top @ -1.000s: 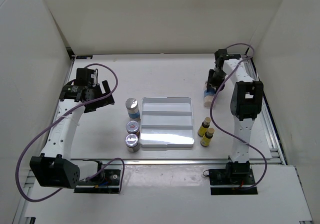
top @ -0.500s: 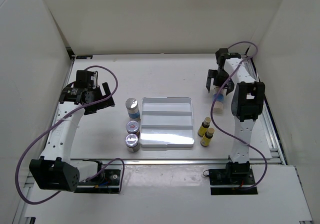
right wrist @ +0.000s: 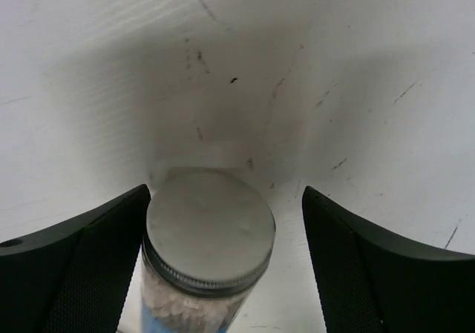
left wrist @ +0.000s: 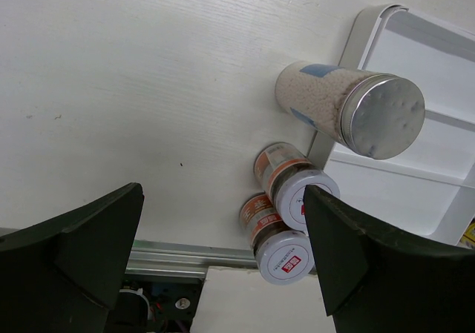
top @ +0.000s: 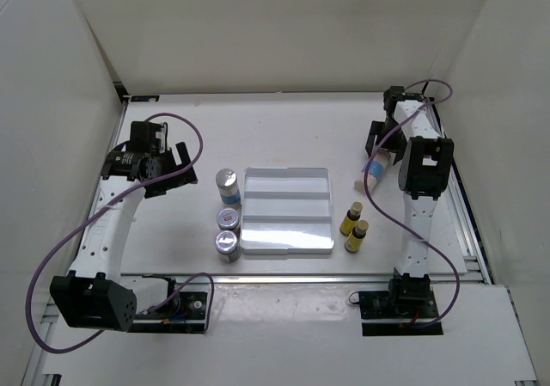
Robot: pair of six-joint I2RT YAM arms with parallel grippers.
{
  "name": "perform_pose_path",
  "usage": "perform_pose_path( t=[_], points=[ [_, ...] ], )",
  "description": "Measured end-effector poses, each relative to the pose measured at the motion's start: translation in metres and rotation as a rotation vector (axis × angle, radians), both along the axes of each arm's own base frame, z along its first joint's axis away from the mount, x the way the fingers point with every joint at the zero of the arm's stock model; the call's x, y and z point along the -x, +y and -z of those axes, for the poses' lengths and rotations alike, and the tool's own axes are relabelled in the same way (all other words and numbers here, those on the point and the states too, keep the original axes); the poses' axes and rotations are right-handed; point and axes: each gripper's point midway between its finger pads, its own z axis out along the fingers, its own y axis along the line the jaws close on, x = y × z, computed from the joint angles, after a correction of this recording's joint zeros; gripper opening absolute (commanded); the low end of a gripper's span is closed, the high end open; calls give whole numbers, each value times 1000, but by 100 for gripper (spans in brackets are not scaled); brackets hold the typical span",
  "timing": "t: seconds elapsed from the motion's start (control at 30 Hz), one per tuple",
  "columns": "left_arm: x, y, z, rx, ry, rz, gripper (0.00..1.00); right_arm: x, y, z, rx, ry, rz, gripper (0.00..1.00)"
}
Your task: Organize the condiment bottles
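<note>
My right gripper [right wrist: 225, 190] stands open at the far right of the table [top: 284, 128]. The silver cap of the first tall bottle [right wrist: 209, 229] sits between its fingers and faces the wrist camera. The left finger [right wrist: 82, 259] is at the edge of the cap; I cannot tell whether it touches. The right finger [right wrist: 386, 266] stands clearly apart from the cap, so this bottle is not gripped. In the top view the bottle runs slantwise beside my right arm, cap end toward the gripper, blue-white label showing. I cannot tell whether it lies flat or leans. My left gripper [left wrist: 221, 192] stands wide open above the left part of the table, with nothing between its fingers. The second tall bottle [left wrist: 341, 107] stands upright, just beside the far left corner of the white ridged tray [top: 286, 173]. The far short jar [left wrist: 293, 181] stands directly nearer to me than that bottle. The near short jar [left wrist: 278, 240] is just beside it on the near side. These three form a column along the left edge of the tray. To the right of the tray, the far yellow bottle [top: 350, 217] and the near yellow bottle [top: 357, 235] stand upright just beside each other, near the base section of my right arm. The first tall bottle is farther back than these two and apart from them.
</note>
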Motion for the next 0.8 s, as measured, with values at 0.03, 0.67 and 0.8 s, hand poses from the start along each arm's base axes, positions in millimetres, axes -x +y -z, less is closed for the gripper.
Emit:
perform_pose_path(
  t=[0.03,0.67,0.8],
  points=[
    [0,0,0,0,0,1,100,2,-1,3,-3,11,4,82],
    [0,-3,0,12,1,11,100,14,8,8,-54,61,57,0],
    [1,-4,0,18,1,14,100,15,13,4,-67,59,103,0]
  ],
)
